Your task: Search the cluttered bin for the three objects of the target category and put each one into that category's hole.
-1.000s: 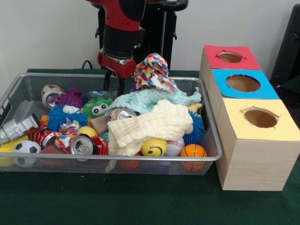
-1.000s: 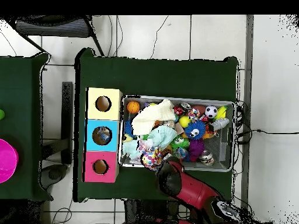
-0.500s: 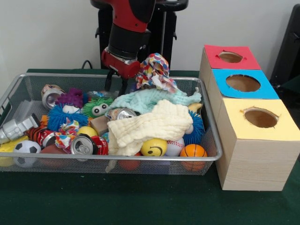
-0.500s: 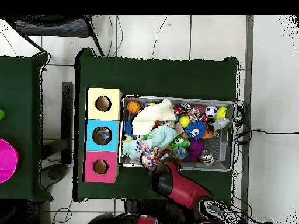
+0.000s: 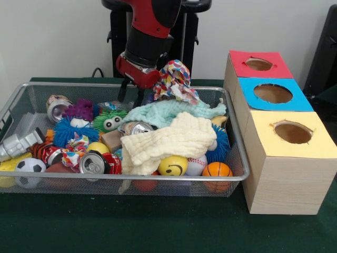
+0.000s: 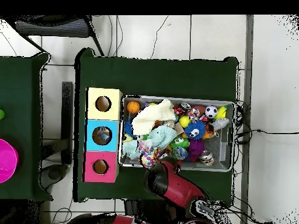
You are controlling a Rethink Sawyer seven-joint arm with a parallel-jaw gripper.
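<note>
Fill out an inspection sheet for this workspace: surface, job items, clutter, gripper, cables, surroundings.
Surface: green-covered table, bare in front of the bin.
Job's things: wire mesh bin full; cream cloth, mint cloth and patterned cloth lie on top; red, blue and yellow hole boxes stand beside the bin.
Clutter: balls, cans and fuzzy toys mixed under the cloths.
Gripper: gripper at the bin's back edge, next to the patterned cloth; finger state unclear.
Cables: black cable behind the bin.
Surroundings: pink object on a neighbouring table.
</note>
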